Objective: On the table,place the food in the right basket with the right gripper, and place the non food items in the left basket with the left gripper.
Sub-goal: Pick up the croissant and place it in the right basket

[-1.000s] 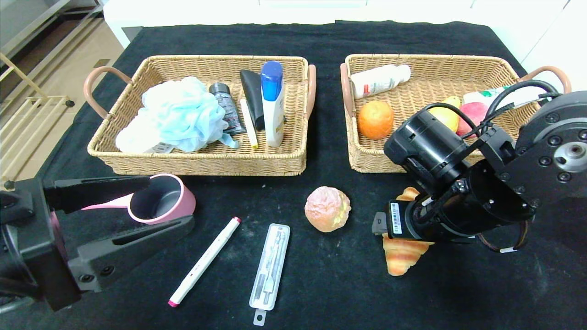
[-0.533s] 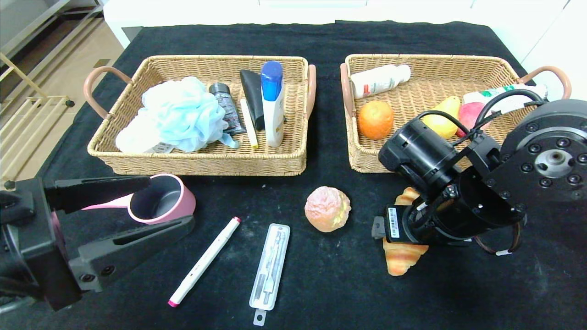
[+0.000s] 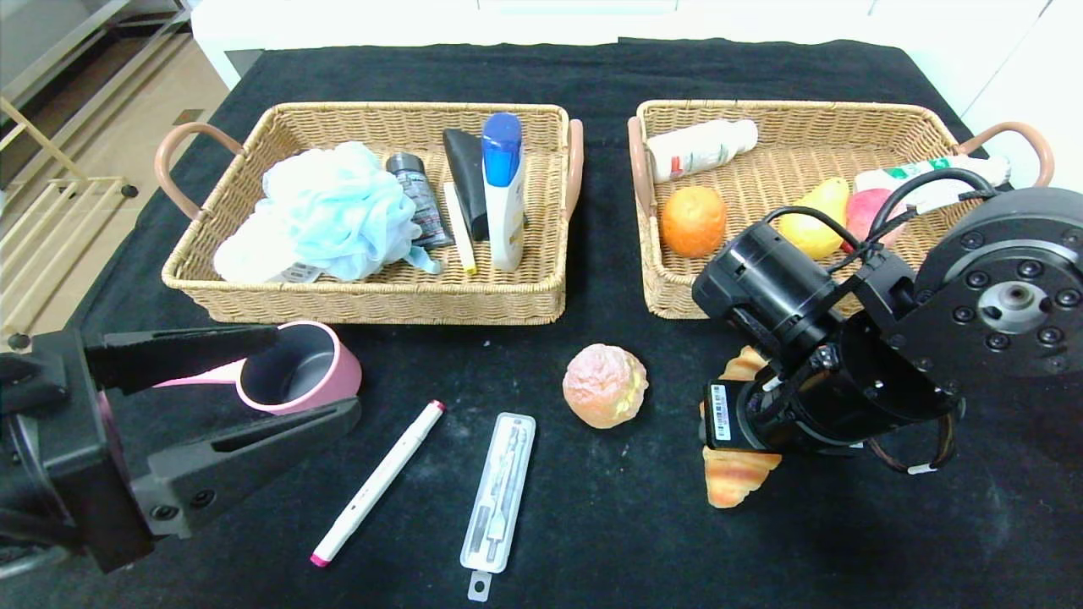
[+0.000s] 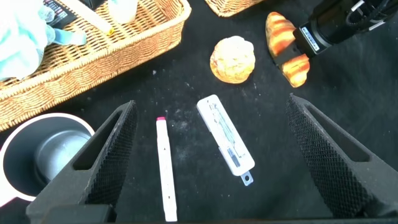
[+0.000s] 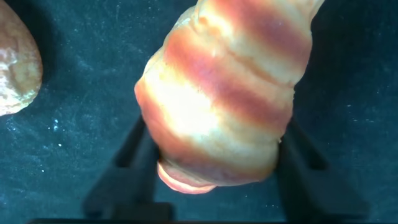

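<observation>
Below the right basket (image 3: pixel 846 127), on the black worktop (image 3: pixel 592 524), the croissant (image 3: pixel 734 474) lies lengthwise front to back; the right gripper (image 5: pixel 214 186) straddles its middle, fingers (image 5: pixel 124 168) closing on both flanks. Farther off, the left gripper (image 3: pixel 224 397) hangs spread open.

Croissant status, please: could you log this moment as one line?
right end effector: closed on croissant | croissant: on table | left end effector: open, idle | next: right basket
</observation>
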